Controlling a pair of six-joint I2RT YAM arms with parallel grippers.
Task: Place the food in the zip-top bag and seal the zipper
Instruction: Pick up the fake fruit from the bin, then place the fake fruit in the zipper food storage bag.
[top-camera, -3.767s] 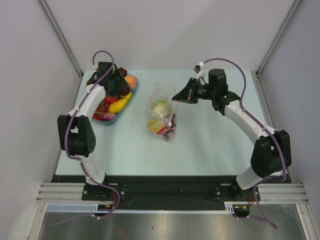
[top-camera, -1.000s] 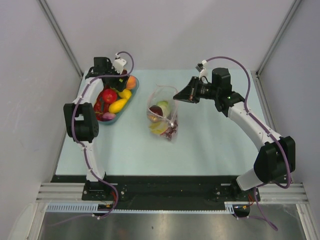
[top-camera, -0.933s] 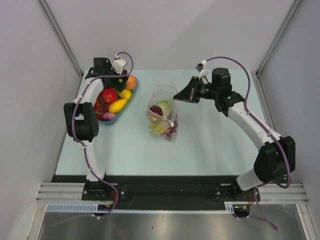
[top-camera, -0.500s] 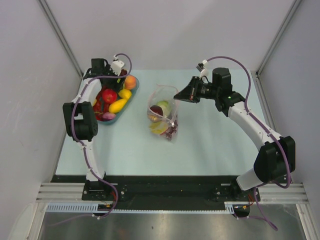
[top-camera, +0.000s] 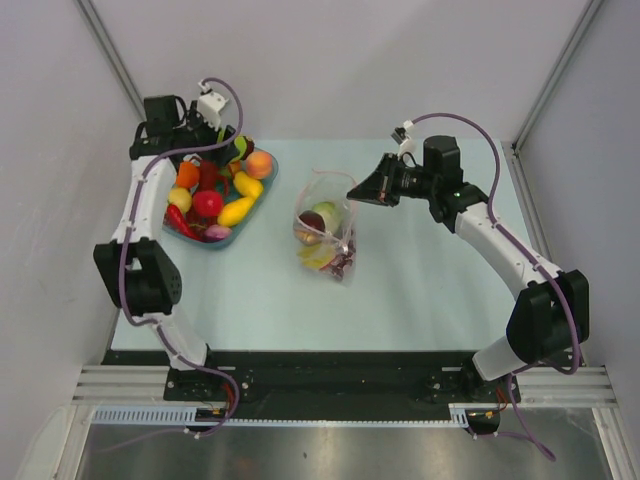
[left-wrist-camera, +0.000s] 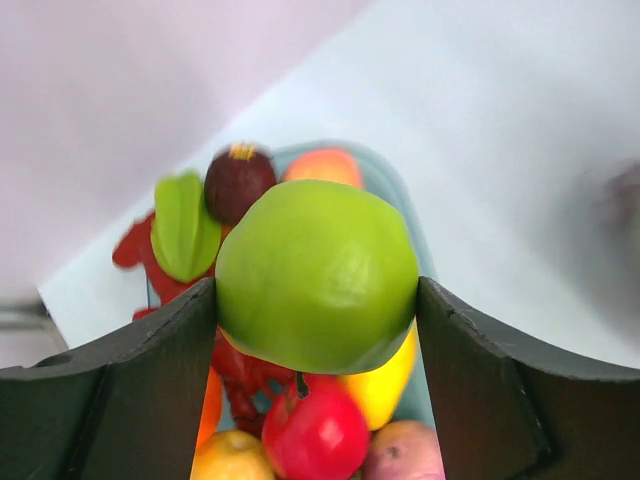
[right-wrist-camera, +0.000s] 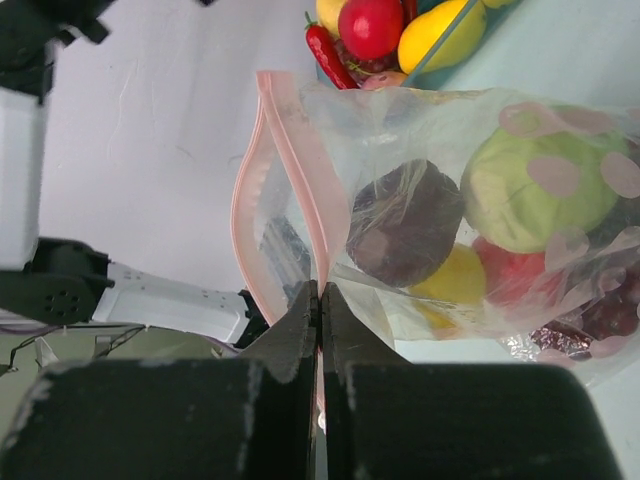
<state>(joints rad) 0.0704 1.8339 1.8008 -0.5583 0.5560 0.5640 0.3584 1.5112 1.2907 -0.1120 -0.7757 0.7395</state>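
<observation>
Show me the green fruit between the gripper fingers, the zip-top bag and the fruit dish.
green fruit (left-wrist-camera: 318, 275), left wrist view, middle of its front
zip-top bag (right-wrist-camera: 400, 120), right wrist view, clear wall above the food
fruit dish (left-wrist-camera: 392, 185), left wrist view, far rim

Pale blue table (top-camera: 420, 300); grey walls (top-camera: 340, 60); aluminium rail (top-camera: 340, 383) in front.

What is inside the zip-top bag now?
Through the clear zip-top bag show a dark purple piece, a green piece, a yellow piece and a red piece. Anything beneath them is hidden.
</observation>
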